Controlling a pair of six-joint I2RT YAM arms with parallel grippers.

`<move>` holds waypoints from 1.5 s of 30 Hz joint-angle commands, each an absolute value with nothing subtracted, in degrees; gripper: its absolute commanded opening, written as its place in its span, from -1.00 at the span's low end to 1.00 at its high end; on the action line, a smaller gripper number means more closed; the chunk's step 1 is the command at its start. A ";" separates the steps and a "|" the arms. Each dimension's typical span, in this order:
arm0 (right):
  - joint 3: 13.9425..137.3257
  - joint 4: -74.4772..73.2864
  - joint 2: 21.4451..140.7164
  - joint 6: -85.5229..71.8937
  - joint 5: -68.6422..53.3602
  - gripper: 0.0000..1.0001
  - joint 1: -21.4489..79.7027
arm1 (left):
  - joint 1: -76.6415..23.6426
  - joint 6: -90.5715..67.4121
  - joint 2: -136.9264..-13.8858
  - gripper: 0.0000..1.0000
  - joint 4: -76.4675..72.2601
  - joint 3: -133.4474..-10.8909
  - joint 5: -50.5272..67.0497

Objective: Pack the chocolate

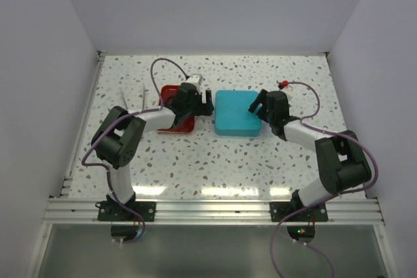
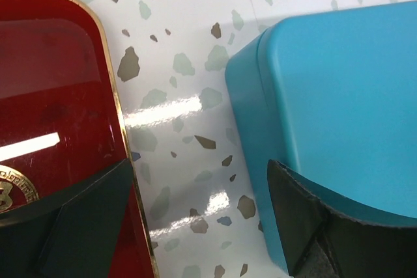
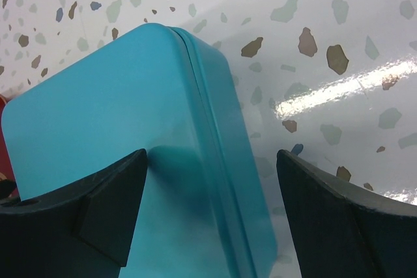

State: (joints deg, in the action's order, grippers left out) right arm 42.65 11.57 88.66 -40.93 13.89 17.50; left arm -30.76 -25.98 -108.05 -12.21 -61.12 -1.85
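Right now, you cannot see the chocolate in any view, so you cannot tell where it lies next to either gripper. What you do see is a blue tin [image 1: 236, 120] with its lid on, in the middle of the table [image 1: 228, 161]. A red tray [image 2: 52, 96] sits just to the left of the tin, with a strip of bare table between them.

Your left gripper [image 2: 199, 167] hangs over that strip. Its fingers are wide apart and hold nothing. One finger [image 2: 91, 219] is over the tray's right edge, close to a gold mark [image 2: 8, 190]. The other finger [image 2: 306, 219] is over the tin's left edge. You cannot tell if they touch the tray or the tin.

Your right gripper [image 3: 212, 157] is at the tin's right side. Its fingers are wide apart too, and they hold nothing. One finger [image 3: 85, 213] is over the lid. The other finger [image 3: 339, 219] is over the table, just past the tin's side wall. So the tin's right edge lies between them.

From above, both grippers point in at the tin, one from each side.
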 commanded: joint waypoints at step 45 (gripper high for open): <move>38.67 0.70 88.33 -41.84 16.35 0.46 17.14 | -35.24 -19.16 -116.02 0.52 -1.05 -74.53 -3.60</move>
State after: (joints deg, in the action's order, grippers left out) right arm 41.12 8.91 86.30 -43.57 15.27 17.50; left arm -35.18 -22.00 -113.80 -6.17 -74.56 -1.76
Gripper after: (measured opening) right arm 0.738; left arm 0.788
